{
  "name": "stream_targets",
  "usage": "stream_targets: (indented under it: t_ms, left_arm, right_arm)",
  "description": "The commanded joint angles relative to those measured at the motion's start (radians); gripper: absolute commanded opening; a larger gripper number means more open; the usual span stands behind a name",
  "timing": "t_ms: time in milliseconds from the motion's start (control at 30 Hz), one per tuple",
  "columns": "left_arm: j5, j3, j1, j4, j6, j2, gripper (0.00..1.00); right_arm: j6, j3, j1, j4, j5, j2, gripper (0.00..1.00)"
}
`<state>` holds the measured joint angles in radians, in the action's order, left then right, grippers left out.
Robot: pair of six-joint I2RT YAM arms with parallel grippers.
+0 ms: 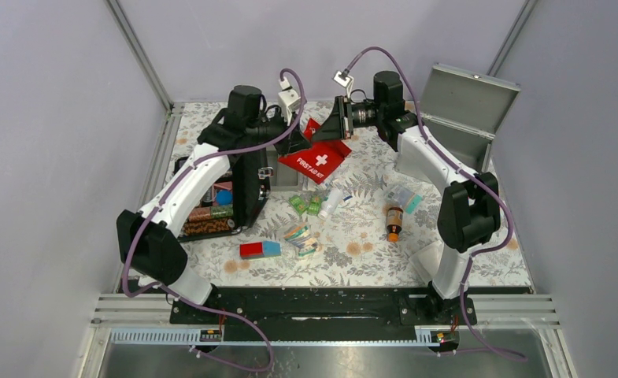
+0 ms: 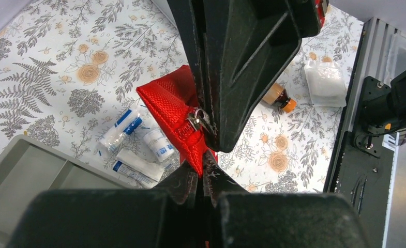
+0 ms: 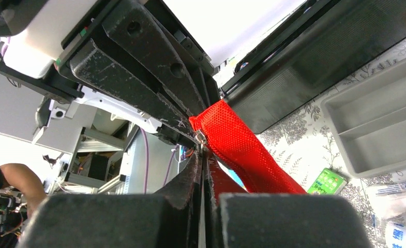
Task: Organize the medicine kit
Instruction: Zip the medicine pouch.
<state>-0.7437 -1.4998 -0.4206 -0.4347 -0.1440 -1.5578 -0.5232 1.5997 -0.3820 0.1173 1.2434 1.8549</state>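
The top view is bright and evenly lit from above, sharp throughout, with only soft, short shadows on the floral bench (image 1: 353, 256). In the left wrist view the left end effector (image 2: 200, 173) is a dark, blurred foreground mass, while the red pouch (image 2: 167, 108) and the bench behind are crisp. In the right wrist view the right end effector (image 3: 201, 163) is black and unfocused, and the background is blown out white at the top and left.

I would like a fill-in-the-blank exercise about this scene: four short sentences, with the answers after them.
The left gripper and the right gripper both clamp the ____ pouch.
The pouch bears a white ____.
The medicine kit has its lid ____.
The brown bottle has an ____ cap.
Answers: red; cross; open; orange.
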Motion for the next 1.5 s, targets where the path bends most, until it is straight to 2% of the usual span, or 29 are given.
stream_targets:
  t_ms: [0,167,267,567,833,933,1100,1133,1167,1367,1467]
  left_arm:
    - [0.011,-0.056,0.002,0.028,-0.055,0.033,0.00]
    - [0.066,-0.022,0.008,0.074,-0.133,0.077,0.00]
    - [0.117,0.015,0.017,0.153,-0.131,0.108,0.00]
    - [0.019,0.017,0.043,0.163,-0.131,0.129,0.00]
    - [0.022,-0.036,0.096,0.128,-0.167,0.140,0.00]
    - [0.015,-0.041,0.123,0.143,-0.149,0.145,0.00]
    - [-0.018,-0.019,0.170,0.236,0.007,0.131,0.00]
    - [-0.034,-0.017,0.173,0.235,0.016,0.124,0.00]
    - [-0.047,-0.014,0.174,0.223,0.010,0.118,0.00]
    - [-0.117,0.047,0.174,0.174,-0.055,0.121,0.00]
    - [-0.153,0.068,0.172,0.165,-0.058,0.120,0.00]
  right_arm:
    - [0.129,0.031,-0.007,-0.079,0.017,-0.010,0.00]
    - [0.228,-0.008,0.014,-0.202,0.017,-0.025,0.00]
    - [0.316,-0.023,0.019,-0.305,0.006,-0.036,0.00]
    - [0.471,-0.032,0.029,-0.495,-0.072,-0.044,0.00]
    - [0.575,-0.097,0.069,-0.583,-0.176,-0.062,0.00]
    - [0.642,-0.102,0.080,-0.644,-0.254,-0.059,0.00]
    - [0.662,-0.117,0.091,-0.662,-0.340,-0.061,0.01]
    - [0.667,-0.111,0.093,-0.662,-0.333,-0.066,0.17]
    - [0.676,-0.098,0.094,-0.663,-0.312,-0.072,0.26]
    - [0.865,0.022,0.100,-0.773,-0.270,-0.142,0.55]
    - [0.969,0.071,0.100,-0.835,-0.259,-0.158,0.63]
